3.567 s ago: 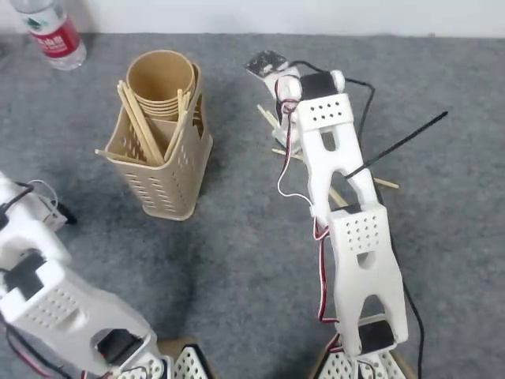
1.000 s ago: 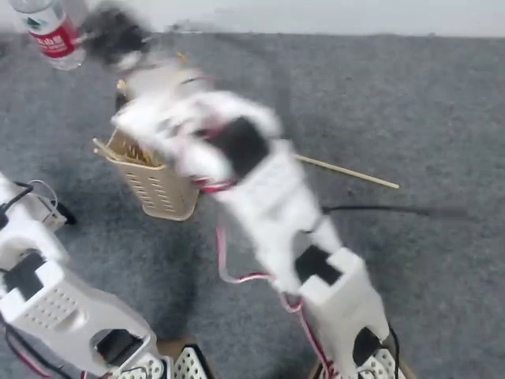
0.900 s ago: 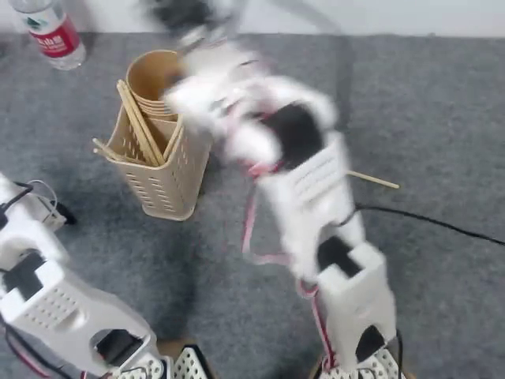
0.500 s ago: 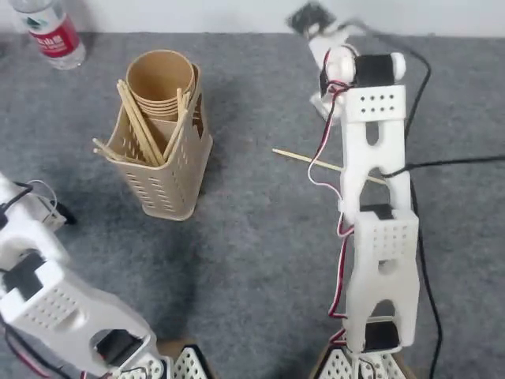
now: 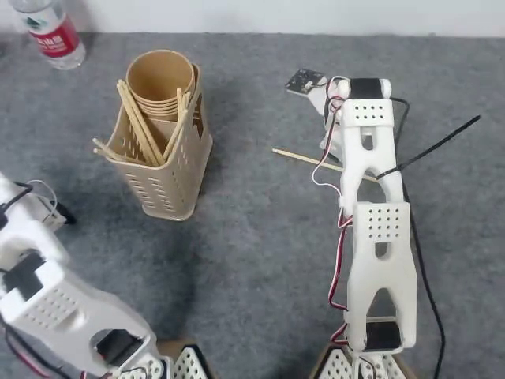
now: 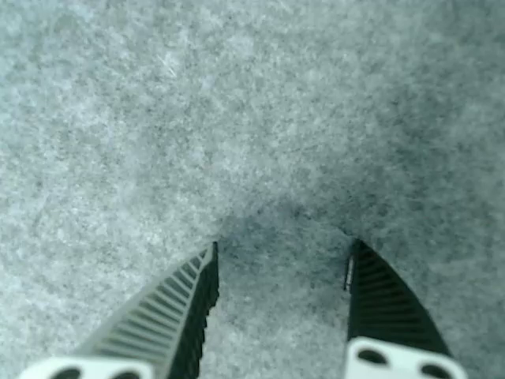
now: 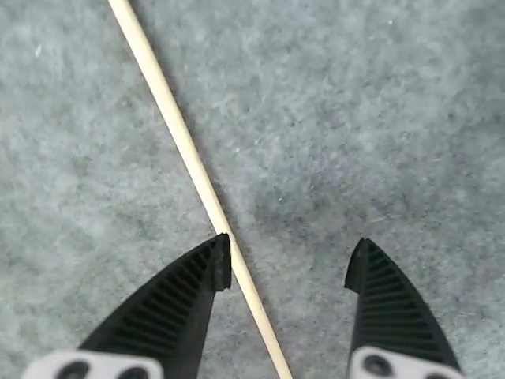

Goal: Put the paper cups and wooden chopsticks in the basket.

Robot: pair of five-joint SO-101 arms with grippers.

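Observation:
A beige slotted basket (image 5: pixel 167 175) stands on the grey carpet, holding stacked paper cups (image 5: pixel 160 77) and several wooden chopsticks (image 5: pixel 138 122). One wooden chopstick (image 5: pixel 302 157) lies flat on the carpet to its right, partly under the right arm (image 5: pixel 368 162). In the right wrist view that chopstick (image 7: pixel 185 150) runs slantwise, passing just inside one fingertip of my open right gripper (image 7: pixel 290 264), which hangs close above the carpet with nothing in it. My left gripper (image 6: pixel 282 257) is open over bare carpet, and its arm (image 5: pixel 47 308) sits at the near left.
A plastic water bottle (image 5: pixel 51 31) lies at the far left corner by the white wall. A black cable (image 5: pixel 430 146) trails off the right arm toward the right. Open carpet lies between the basket and the right arm.
The right arm swung over the basket, then back to the right, and has come down over the lone chopstick. The left arm has not moved.

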